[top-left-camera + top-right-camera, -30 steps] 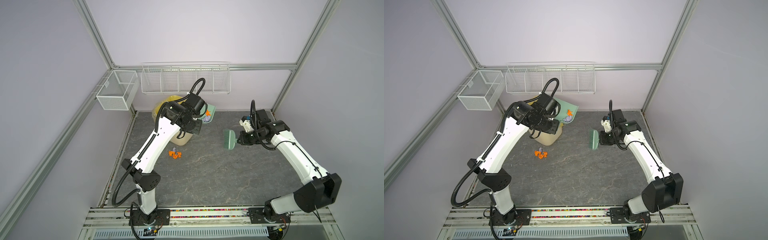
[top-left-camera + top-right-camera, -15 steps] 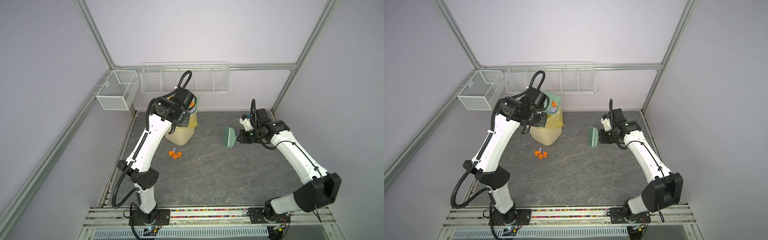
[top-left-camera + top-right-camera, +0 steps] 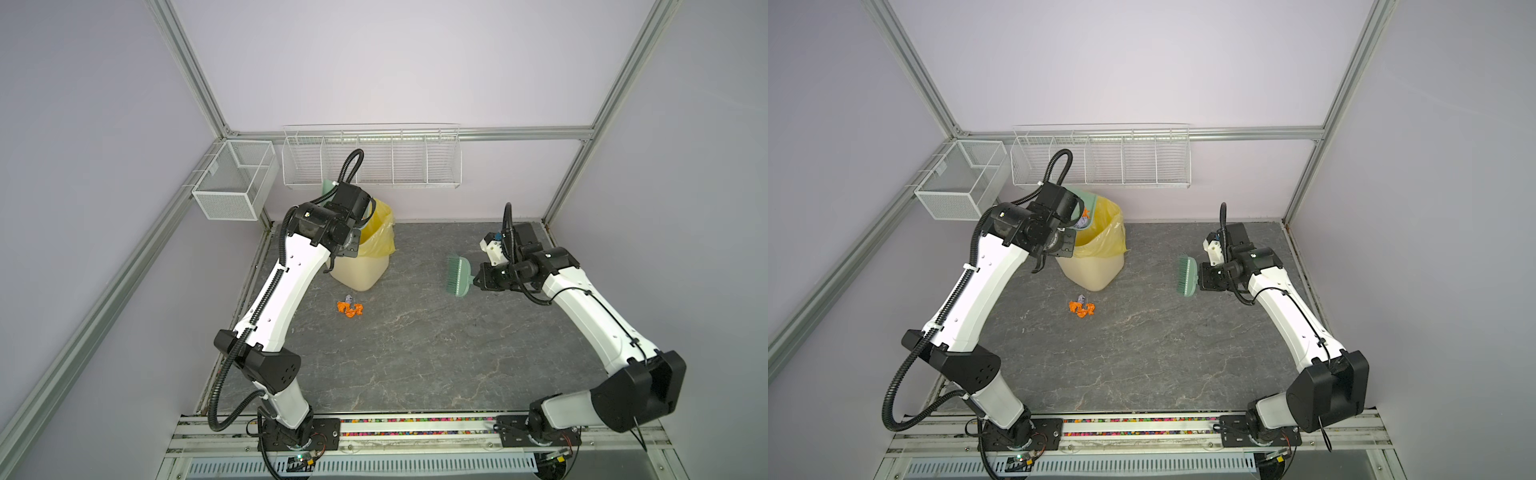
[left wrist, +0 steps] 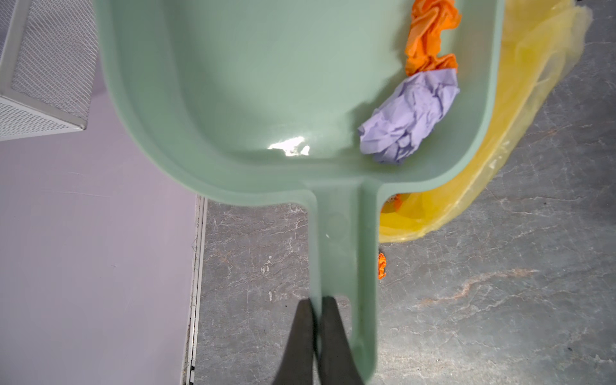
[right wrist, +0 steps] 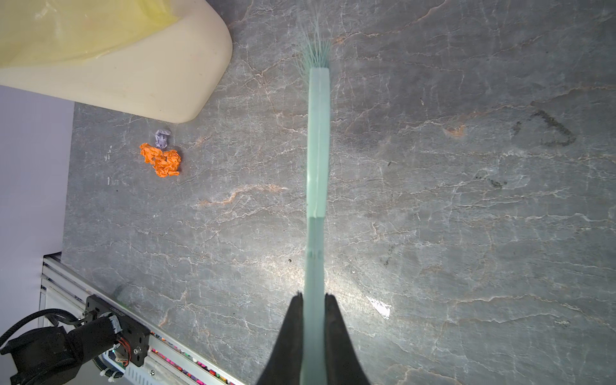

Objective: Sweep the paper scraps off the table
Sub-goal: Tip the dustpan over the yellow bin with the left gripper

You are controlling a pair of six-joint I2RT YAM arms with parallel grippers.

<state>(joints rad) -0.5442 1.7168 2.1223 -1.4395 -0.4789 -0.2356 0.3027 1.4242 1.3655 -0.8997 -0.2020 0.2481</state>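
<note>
Left wrist view shows the left gripper (image 4: pixel 316 301) clamped on 1 edge of the handle of the mint-green dustpan (image 4: pixel 266 83), which hangs partly over the yellow-lined bin (image 4: pixel 520 110). 2 paper scraps (image 4: pixel 420 96) lie in the pan against 1 side wall: a crumpled lavender wad (image 4: pixel 396 130) touching a bright orange wad (image 4: pixel 430 40). In both top views a small cluster (image 3: pixel 350 308) (image 3: pixel 1081 307) of orange wads, with 1 lavender-grey wad touching it, lies on the dark grey veined table (image 3: pixel 415 340), near the bin's base. The right gripper (image 5: pixel 313 296) is closed on the handle of the mint-green brush (image 5: pixel 318 150), well apart from that cluster.
</note>
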